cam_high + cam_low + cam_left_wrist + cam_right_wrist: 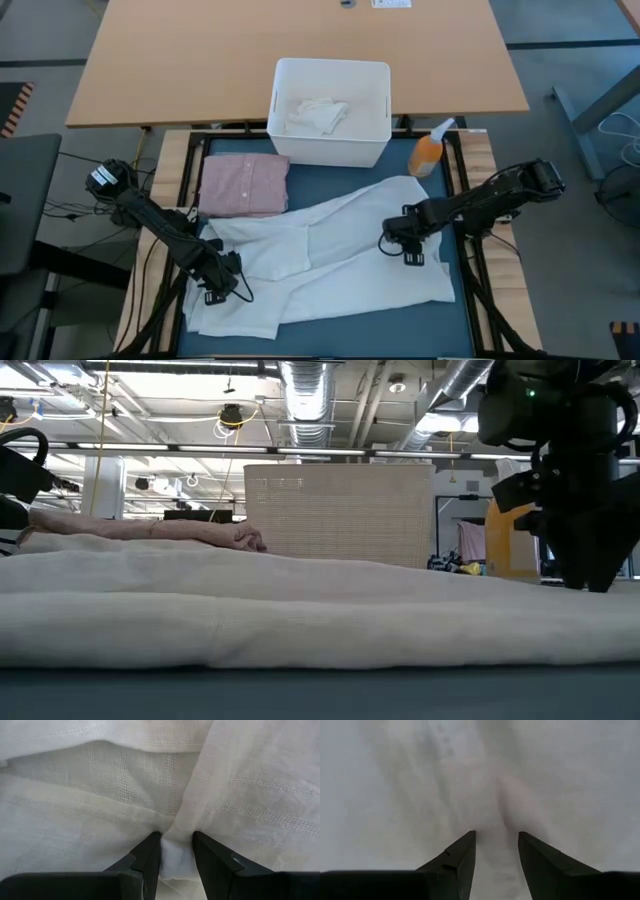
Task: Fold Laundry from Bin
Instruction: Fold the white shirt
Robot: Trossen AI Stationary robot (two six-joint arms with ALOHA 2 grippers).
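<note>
A long white garment (330,265) is lying spread across the blue mat (455,315) on the worktop (170,165), running from the near left corner up toward the far right. Beside its far left end, a folded pink shirt (245,184) is sitting on the mat. Behind both, the white bin (330,148) is standing at the back edge, with a crumpled white cloth (318,113) lying inside it. An orange spray bottle (428,152) is standing just to the right of the bin.

The left gripper (222,290) is pressing down at the near left part of the white garment; in the left wrist view its jaws are part open around a small bunch of the woven white fabric (175,860), not yet closed on it. The right gripper (405,252) is hanging over the right part of the same garment. In the right wrist view its jaws are standing apart over the white cloth (490,795) with the fabric showing in the gap, and I cannot tell whether they are gripping it.

From table height, the garment is filling the foreground as a low pale ridge (300,610), with the pink shirt (150,532) showing behind it.

No readable writing or label is showing on any of these things
</note>
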